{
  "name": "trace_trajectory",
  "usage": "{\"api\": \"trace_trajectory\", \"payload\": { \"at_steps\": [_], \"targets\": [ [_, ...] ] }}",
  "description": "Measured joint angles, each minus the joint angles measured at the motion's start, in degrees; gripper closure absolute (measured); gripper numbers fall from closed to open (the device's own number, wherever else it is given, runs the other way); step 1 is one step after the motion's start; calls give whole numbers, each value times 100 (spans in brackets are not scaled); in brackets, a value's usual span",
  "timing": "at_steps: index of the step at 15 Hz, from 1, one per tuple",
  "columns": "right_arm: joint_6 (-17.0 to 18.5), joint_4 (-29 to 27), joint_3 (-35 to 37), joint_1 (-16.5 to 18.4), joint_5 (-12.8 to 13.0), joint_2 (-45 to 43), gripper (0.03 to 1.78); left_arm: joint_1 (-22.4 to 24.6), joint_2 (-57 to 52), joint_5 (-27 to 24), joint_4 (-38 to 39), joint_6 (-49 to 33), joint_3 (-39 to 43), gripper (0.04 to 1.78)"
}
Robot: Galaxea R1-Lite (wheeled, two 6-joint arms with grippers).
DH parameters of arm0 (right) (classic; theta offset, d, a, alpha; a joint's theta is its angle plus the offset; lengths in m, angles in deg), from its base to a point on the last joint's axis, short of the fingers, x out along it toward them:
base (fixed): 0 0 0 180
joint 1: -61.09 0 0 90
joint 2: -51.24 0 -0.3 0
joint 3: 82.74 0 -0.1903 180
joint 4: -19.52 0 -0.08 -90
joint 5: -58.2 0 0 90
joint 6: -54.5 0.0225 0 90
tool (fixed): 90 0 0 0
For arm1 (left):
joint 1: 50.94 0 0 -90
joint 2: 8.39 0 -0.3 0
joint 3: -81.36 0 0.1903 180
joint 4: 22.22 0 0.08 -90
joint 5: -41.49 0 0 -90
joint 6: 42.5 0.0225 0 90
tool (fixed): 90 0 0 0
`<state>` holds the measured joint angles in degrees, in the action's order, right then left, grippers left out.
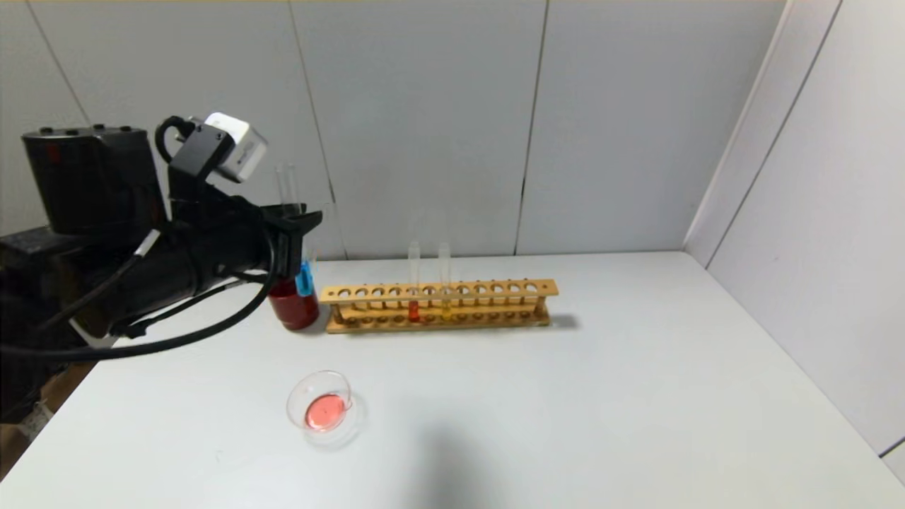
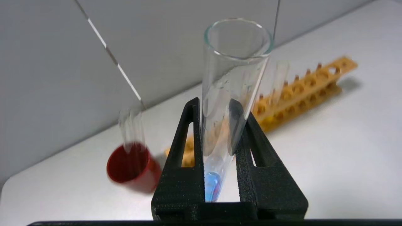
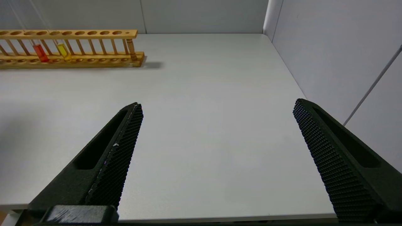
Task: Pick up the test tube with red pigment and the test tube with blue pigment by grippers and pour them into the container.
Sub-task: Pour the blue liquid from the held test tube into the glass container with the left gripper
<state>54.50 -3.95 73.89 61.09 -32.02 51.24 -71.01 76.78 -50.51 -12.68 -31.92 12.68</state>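
My left gripper point(image 1: 300, 223) is shut on the test tube with blue pigment point(image 1: 305, 279) and holds it nearly upright above the table, just in front of the dark red cup point(image 1: 293, 305). In the left wrist view the black fingers point(image 2: 185, 150) clamp the clear tube point(image 2: 234, 72), with blue liquid point(image 2: 212, 185) at its base. The container point(image 1: 324, 410), a clear dish, sits nearer the front and holds pinkish-red liquid. My right gripper point(image 3: 218, 103) is open and empty over bare table on the right. The test tube with red pigment stands in the wooden rack at the back.
A wooden rack point(image 1: 438, 305) stands at the back, holding one tube with red-orange liquid point(image 1: 413, 309) and one with yellow liquid point(image 1: 445, 308). Clear tubes point(image 2: 131, 128) stand in the dark red cup point(image 2: 133, 168). Walls close the back and right sides.
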Motion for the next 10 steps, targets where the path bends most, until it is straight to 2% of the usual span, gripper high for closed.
{"api": "trace_trajectory", "payload": {
  "at_steps": [5, 10],
  "targets": [
    [7, 0, 0, 0, 0, 0, 6, 163, -937, 32, 30, 102, 1502, 149],
    [5, 0, 0, 0, -2, 0, 6, 605, -1170, -63, 223, 407, 2144, 149]
  ]
}}
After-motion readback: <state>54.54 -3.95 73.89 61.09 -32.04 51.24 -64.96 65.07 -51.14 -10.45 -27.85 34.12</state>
